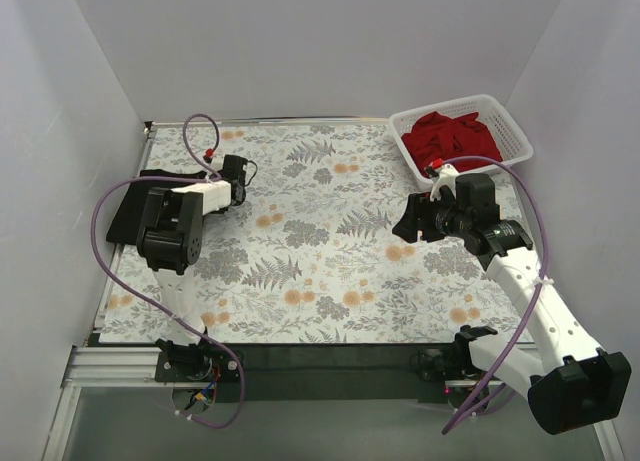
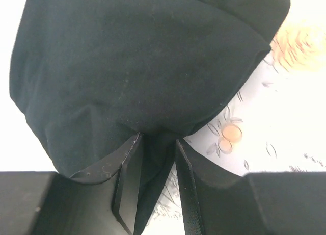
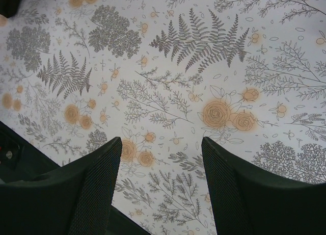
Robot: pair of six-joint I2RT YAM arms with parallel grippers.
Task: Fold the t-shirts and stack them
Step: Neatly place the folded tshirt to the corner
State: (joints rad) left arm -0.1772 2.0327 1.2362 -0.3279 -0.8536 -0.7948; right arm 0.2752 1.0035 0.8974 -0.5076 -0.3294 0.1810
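Observation:
The black t-shirt (image 1: 126, 213) lies at the table's left edge, partly hidden under my left arm. In the left wrist view the black t-shirt (image 2: 137, 67) fills most of the picture, and a fold of it runs down between the narrow jaws of my left gripper (image 2: 158, 139). From above, my left gripper (image 1: 238, 188) sits low at the shirt's right side. The red t-shirt (image 1: 455, 137) lies crumpled in the white basket (image 1: 516, 131) at the back right. My right gripper (image 1: 409, 221) hovers open over bare patterned cloth, and the right wrist view shows nothing between the right gripper (image 3: 162, 143) fingers.
A floral tablecloth (image 1: 330, 251) covers the table. White walls close it in at the left, back and right. The basket stands in the back right corner, just behind my right arm. Purple cables loop off both arms.

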